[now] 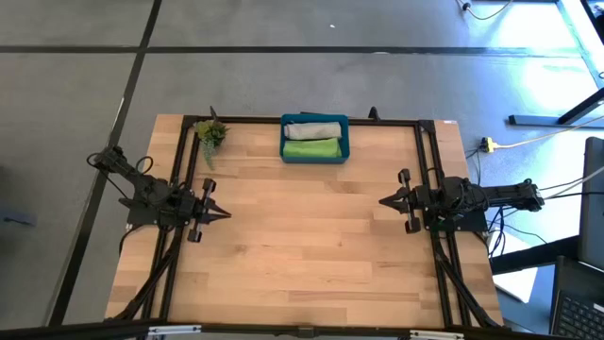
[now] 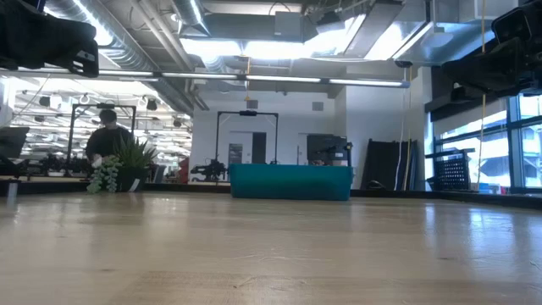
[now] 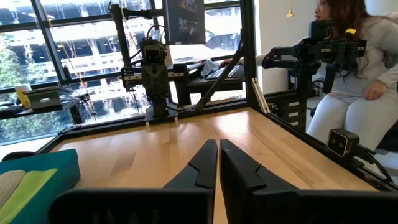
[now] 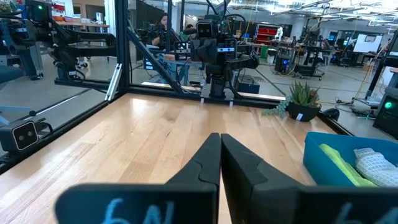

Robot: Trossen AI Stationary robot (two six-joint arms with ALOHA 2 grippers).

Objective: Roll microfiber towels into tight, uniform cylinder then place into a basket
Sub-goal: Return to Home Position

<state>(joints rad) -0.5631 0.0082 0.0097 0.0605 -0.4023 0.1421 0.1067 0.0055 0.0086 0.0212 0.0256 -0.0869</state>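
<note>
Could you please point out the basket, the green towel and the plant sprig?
basket [image 1: 345, 140]: high view, right wall.
green towel [image 1: 310, 149]: high view, roll's middle.
plant sprig [image 1: 210, 133]: high view, its leaves.

Even, bright light covers the wooden table [image 1: 302, 236], shadows faint; glare whitens the floor [image 1: 528, 38] far right; ceiling lights [image 2: 279, 47] blaze in the low view; windows [image 3: 81, 56] backlight the left wrist view.

A teal basket [image 1: 314, 160] sits at the middle of the table's [image 1: 302, 255] far edge. Inside, two rolled towels lie side by side: the grey towel [image 1: 313, 130] farther back, the green towel [image 1: 311, 148] nearer.
</note>
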